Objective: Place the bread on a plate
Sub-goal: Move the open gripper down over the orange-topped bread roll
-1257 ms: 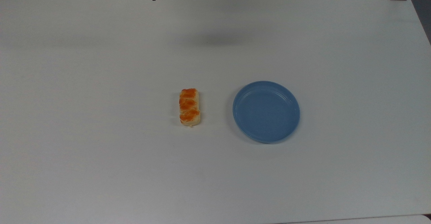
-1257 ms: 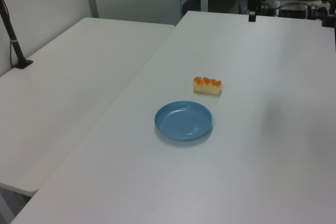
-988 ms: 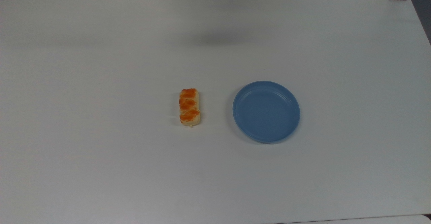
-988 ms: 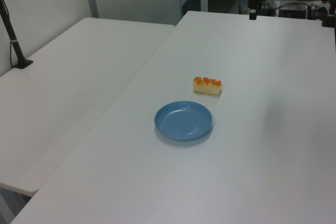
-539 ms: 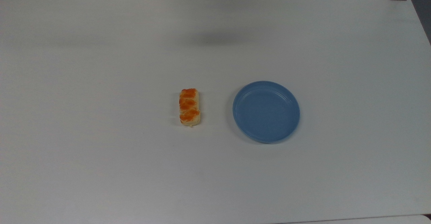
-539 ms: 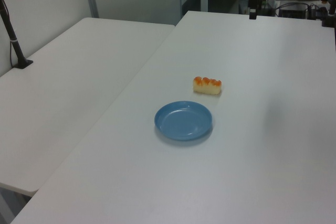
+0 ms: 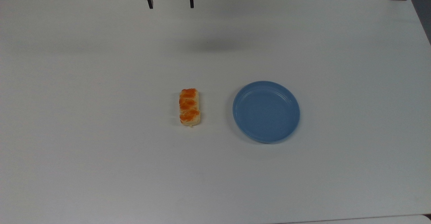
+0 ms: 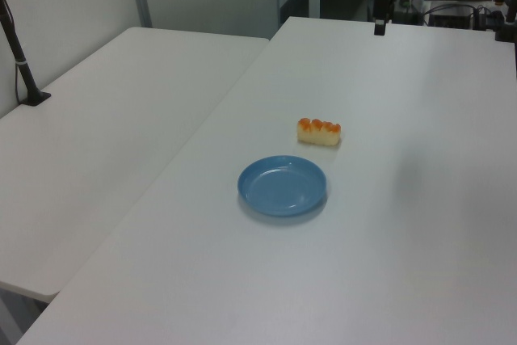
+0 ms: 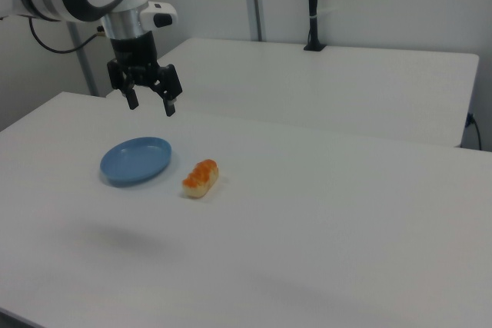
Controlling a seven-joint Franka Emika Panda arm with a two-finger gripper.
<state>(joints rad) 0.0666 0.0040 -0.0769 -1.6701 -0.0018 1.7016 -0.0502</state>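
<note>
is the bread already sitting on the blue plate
No, the bread lies on the white table to the top view's left of the blue plate, with bare table between them.

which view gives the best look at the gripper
The right view: the gripper hangs there whole, fingers spread and pointing down, high above the table. The top view catches it at the frame's upper edge, mostly two fingertips. The left view shows it edge-on near the far end of the table.
</note>
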